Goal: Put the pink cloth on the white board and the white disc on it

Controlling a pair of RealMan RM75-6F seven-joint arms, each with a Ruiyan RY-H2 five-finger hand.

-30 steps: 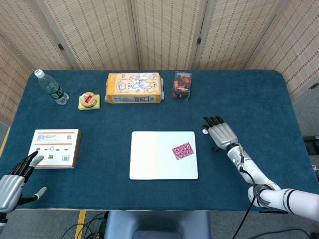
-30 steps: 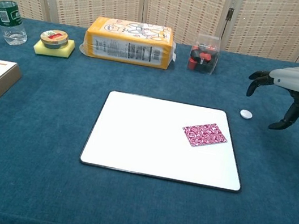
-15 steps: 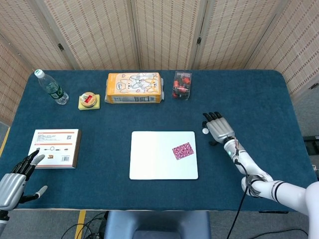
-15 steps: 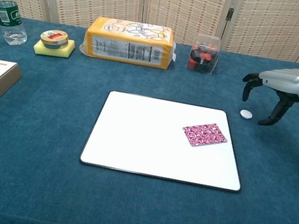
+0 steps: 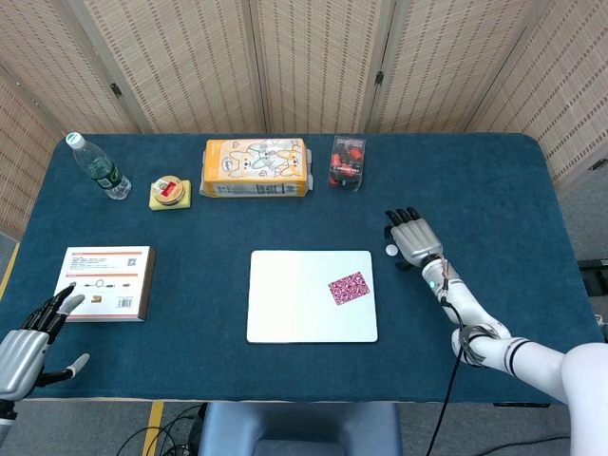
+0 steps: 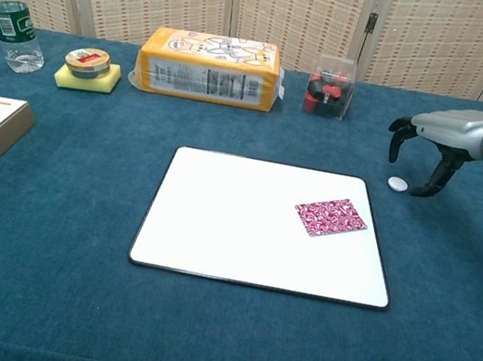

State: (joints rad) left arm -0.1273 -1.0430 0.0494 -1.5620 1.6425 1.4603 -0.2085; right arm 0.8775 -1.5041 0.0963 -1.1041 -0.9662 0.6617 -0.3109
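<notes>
Landmark: the white board [image 5: 312,295], flat on the blue table [image 5: 494,190], near the front edge.

Far left of the board, at the table's front corner: left hand [image 5: 24,347], fingers spread apart, holding nothing, just off the near corner of a flat printed box [image 5: 105,282]. The chest view shows only that box's end.

Left and behind the board: water bottle [image 6: 4,13] upright at the back left; a small round tin [image 6: 86,60] sitting on a yellow sponge [image 6: 85,78].

Directly behind the board: orange package [image 6: 210,68] lying lengthwise. Just right of it, a clear case [image 6: 330,87] with red and dark items inside.

On the board, right part toward its right edge: pink cloth [image 6: 331,217], lying flat, slightly skewed.

Just off the board's back right corner, on the table: white disc [image 6: 397,183], not touching the board.

Right of the board: right hand [image 6: 432,148] poised over the disc, fingers curved down and apart, thumb on the near side. Disc sits below, between fingers and thumb; nothing gripped. No contact visible.
</notes>
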